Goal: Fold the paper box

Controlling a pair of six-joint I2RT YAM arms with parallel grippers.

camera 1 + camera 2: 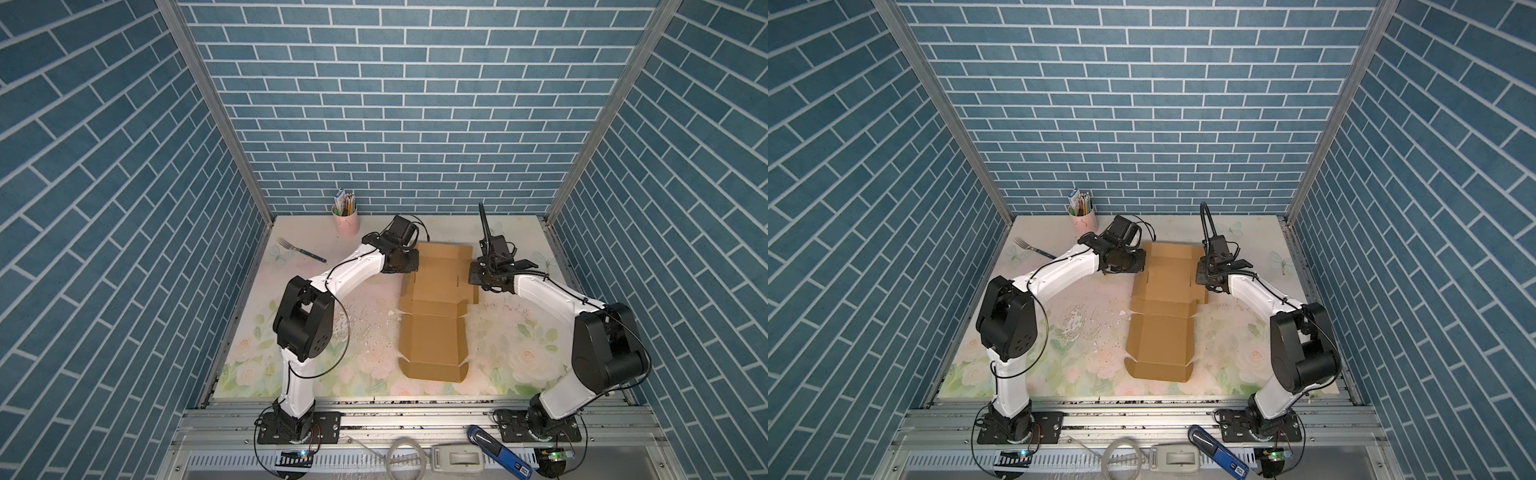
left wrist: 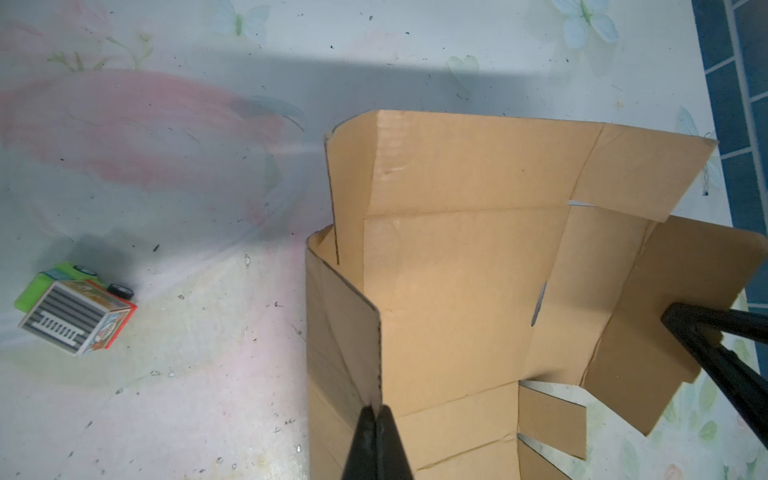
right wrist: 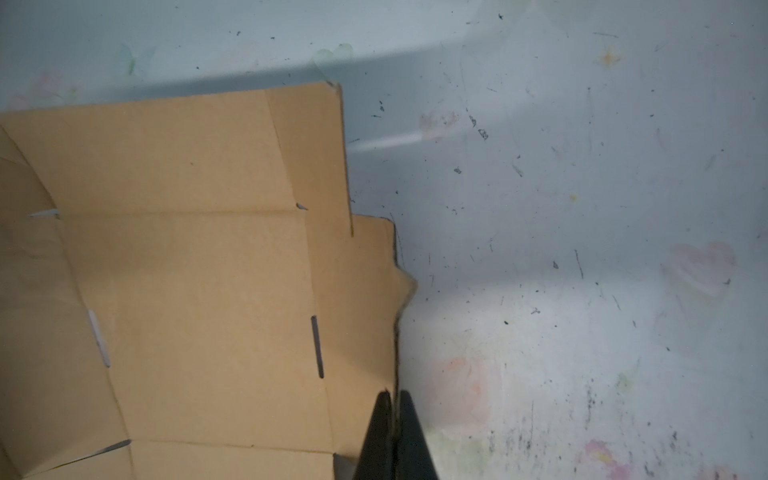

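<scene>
The paper box, a plain brown kraft cardboard die-cut sheet with flaps, tabs and narrow slots, lies unfolded near the middle of the pale flower-printed table in both top views. Its long side runs from the near edge toward the blue brick-patterned back wall. The near panels lie mostly flat, and the nearest flap tilts up a little. The far end sits between the two arms. In the left wrist view the left gripper is clamped on the top edge of the sheet's left side flap, which stands raised off the table, its black fingers pressed together with only the cardboard between them. In the right wrist view the right gripper is likewise pinched tight on the outer edge of the right side flap, the cardboard edge sandwiched between its dark fingers. The same pinch shows at the edge of the left wrist view. A pale pink cylindrical cup holding pencils stands at the far left of the table by the wall, and a metal fork with a dark handle lies near it, well apart from the sheet. A small green and orange toy truck rests on the table beside the left flap, not touching it.
</scene>
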